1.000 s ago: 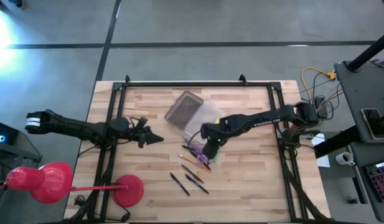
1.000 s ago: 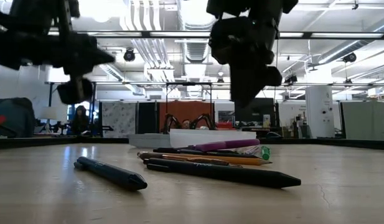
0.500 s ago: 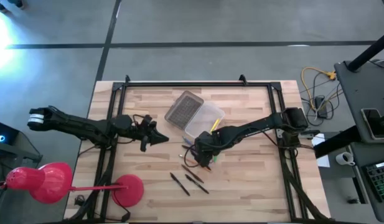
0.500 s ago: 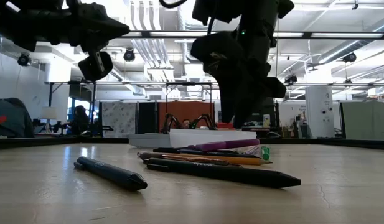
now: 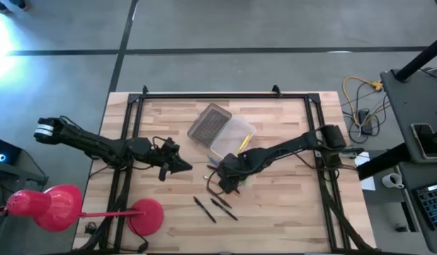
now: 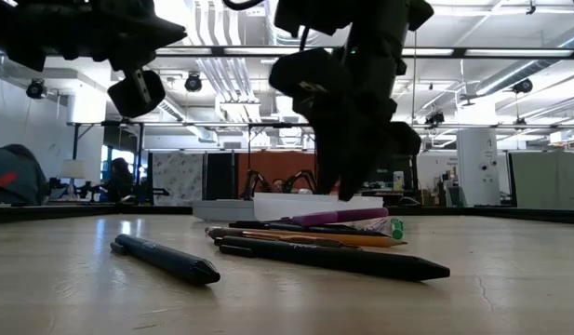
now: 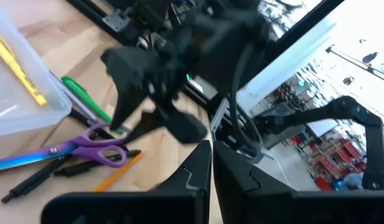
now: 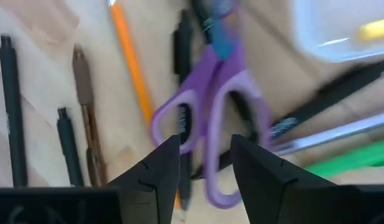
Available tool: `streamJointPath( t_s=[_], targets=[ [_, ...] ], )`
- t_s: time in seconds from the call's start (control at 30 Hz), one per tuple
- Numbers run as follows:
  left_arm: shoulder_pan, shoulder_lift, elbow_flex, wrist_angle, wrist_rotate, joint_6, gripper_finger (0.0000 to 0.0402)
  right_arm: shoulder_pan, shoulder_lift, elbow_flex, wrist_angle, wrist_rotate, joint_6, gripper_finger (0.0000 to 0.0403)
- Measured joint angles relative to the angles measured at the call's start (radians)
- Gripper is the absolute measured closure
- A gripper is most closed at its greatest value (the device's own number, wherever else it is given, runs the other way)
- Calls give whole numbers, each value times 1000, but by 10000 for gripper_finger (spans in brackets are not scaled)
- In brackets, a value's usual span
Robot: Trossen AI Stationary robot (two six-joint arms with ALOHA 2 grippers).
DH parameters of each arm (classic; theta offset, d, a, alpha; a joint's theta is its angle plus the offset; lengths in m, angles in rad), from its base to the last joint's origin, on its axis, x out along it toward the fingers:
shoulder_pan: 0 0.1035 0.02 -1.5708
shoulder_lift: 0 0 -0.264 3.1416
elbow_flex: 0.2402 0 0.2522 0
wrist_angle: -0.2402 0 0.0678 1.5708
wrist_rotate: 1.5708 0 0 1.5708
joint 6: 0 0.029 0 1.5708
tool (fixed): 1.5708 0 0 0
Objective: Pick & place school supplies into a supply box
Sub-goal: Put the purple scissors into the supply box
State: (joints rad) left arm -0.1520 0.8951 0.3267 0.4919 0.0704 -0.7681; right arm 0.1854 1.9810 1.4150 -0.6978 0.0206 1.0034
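One yellow marker (image 5: 244, 142) sits in the supply box (image 5: 231, 137); beside it, right gripper (image 8: 205, 163) fingers open over purple scissors (image 8: 211, 93), left gripper (image 7: 211, 163) shut.

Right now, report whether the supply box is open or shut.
Open. The supply box has its lid lying off beside it, and a yellow marker lies inside the uncovered tray.

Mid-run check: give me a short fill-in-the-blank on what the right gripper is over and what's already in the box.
1. The right gripper hovers open above the purple ____.
2. The supply box already holds one ____ marker.
3. The box's dimpled lid lies ____ the box.
4. The left gripper is ____.

Missing words: scissors; yellow; beside; shut
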Motion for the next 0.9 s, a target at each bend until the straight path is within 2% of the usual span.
streamJointPath(
  t_s=[0.1, 0.3, 0.53, 0.73, 0.9],
  targets=[
    [0, 0, 0, -1, -11, 0, 401, 2, 43, 48, -23, 15, -16, 259],
    [0, 1, 0, -2, -21, -19, 401, 0, 76, 133, -190, 162, -38, 227],
    [0, 1, 0, -2, -21, -19, 401, 0, 83, 146, -203, 122, -65, 212],
    [0, 1, 0, -2, -21, -19, 401, 17, 143, 156, -163, 80, -63, 223],
    [0, 1, 0, -2, -22, -19, 401, 18, 169, 176, -171, 90, -61, 232]
  ],
)
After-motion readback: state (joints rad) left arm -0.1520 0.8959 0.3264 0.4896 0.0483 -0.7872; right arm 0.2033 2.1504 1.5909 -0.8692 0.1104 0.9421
